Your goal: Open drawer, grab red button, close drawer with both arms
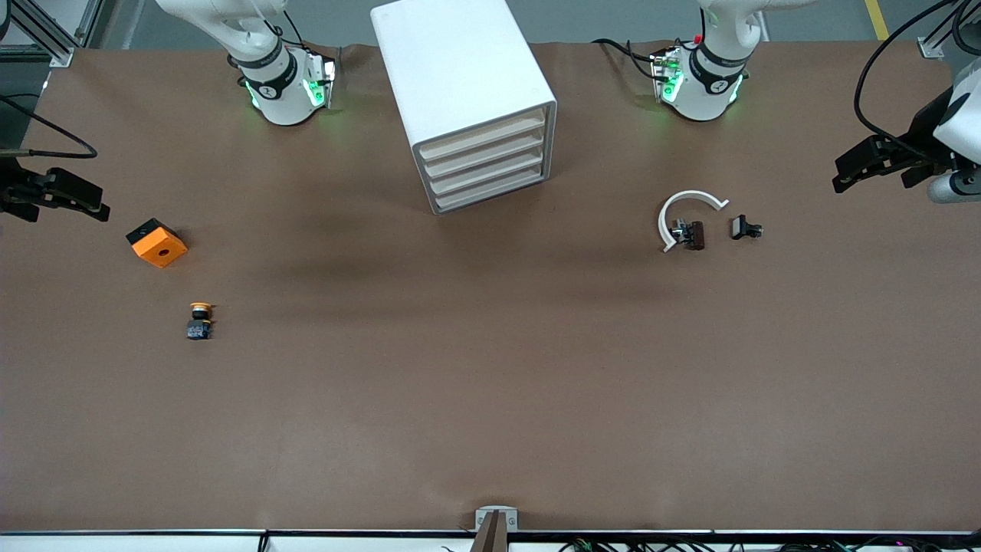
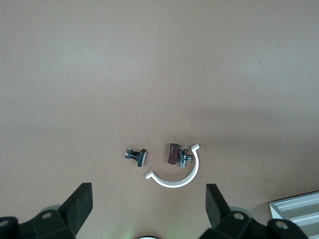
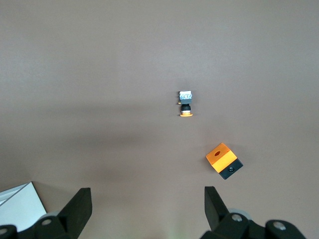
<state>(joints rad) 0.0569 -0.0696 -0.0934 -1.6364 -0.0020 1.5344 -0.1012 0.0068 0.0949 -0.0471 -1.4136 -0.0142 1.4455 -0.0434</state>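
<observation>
The white cabinet [image 1: 460, 69] stands mid-table between the arm bases, with its four cream-fronted drawers [image 1: 484, 161] all shut. No red-capped button shows in any view. My left gripper [image 1: 847, 175] hangs open and empty over the left arm's end of the table; its wrist view [image 2: 149, 204] shows the fingers wide apart with a corner of the cabinet [image 2: 299, 209]. My right gripper [image 1: 96, 203] hangs open and empty over the right arm's end; it also shows in its wrist view [image 3: 148, 204], as does a cabinet corner [image 3: 17, 204].
An orange cube with a hole [image 1: 156, 243] [image 3: 223, 158] and a yellow-orange-capped button [image 1: 199, 320] [image 3: 186, 103] lie toward the right arm's end. A white C-shaped ring [image 1: 686, 207] [image 2: 179, 177], a brown part [image 1: 695, 234] and a small black part [image 1: 745, 228] lie toward the left arm's end.
</observation>
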